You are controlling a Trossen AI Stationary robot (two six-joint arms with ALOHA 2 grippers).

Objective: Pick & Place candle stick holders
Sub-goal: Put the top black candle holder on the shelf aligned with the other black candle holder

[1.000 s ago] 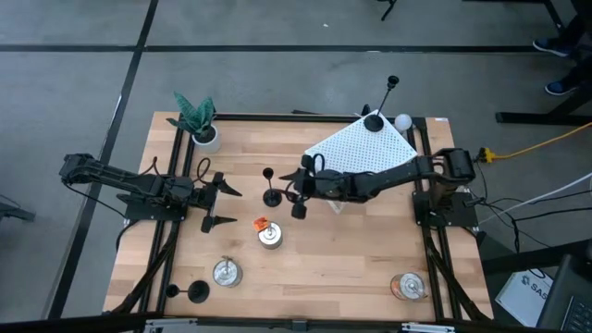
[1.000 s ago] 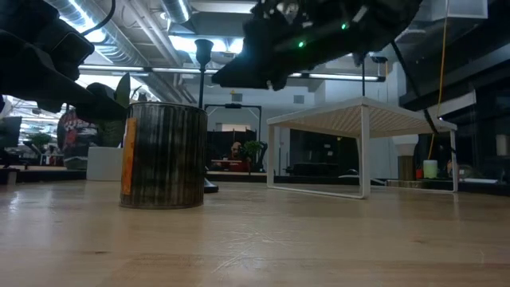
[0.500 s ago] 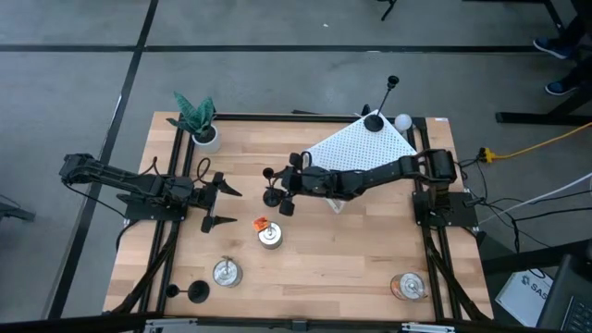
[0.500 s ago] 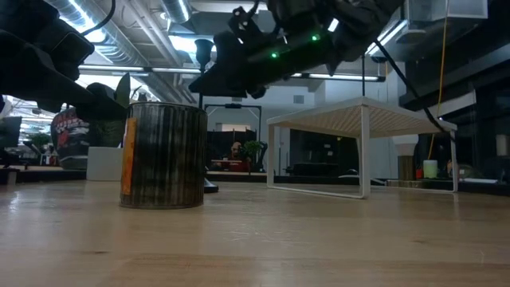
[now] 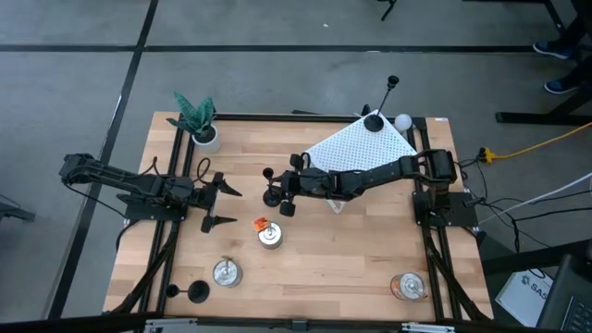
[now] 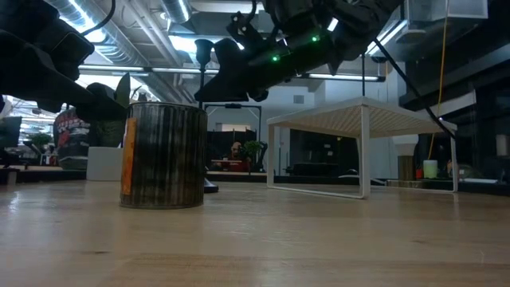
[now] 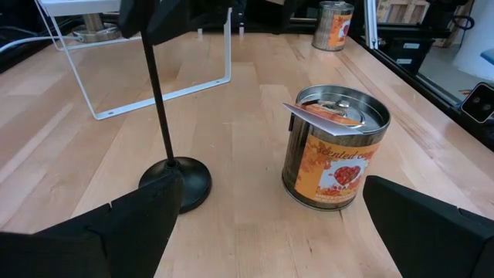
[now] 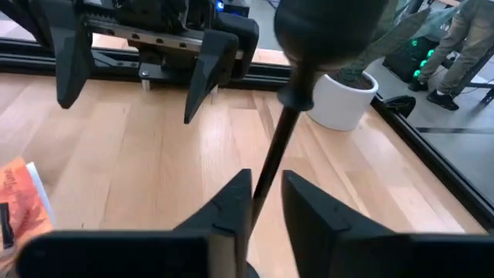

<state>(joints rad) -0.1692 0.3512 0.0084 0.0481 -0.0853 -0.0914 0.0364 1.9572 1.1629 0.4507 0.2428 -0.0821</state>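
Note:
One black candle stick holder point(image 5: 270, 188) stands upright with its round base on the table, left of centre. My right gripper point(image 8: 266, 185) reaches it from the table's right and is closing on its thin stem. A second holder point(image 5: 197, 292) stands on its base at the near left corner. A third holder point(image 5: 374, 120) stands on the white rack point(image 5: 361, 148) at the far right. My left gripper point(image 5: 222, 205) waits open at the table's left, pointing at the first holder and a can. My right gripper has the stem's upper part point(image 8: 272, 166), just below the cup, between its two fingers. The fingers point(image 8: 231, 208) come nearly level from the table's right and lie across the stem. The holder stays upright, its base point(image 7: 176, 181) on the table.
A can with an orange label point(image 5: 269, 236) stands just near of the first holder. Two more cans point(image 5: 226, 272) point(image 5: 408, 286) stand along the near edge. A potted plant point(image 5: 202, 129) is at the far left, and a white ball point(image 5: 402, 120) sits beside the rack.
My right gripper has moved toward the table's left and slightly down, up to the standing holder, until its fingers came around the stem. The holder has stayed where it was.

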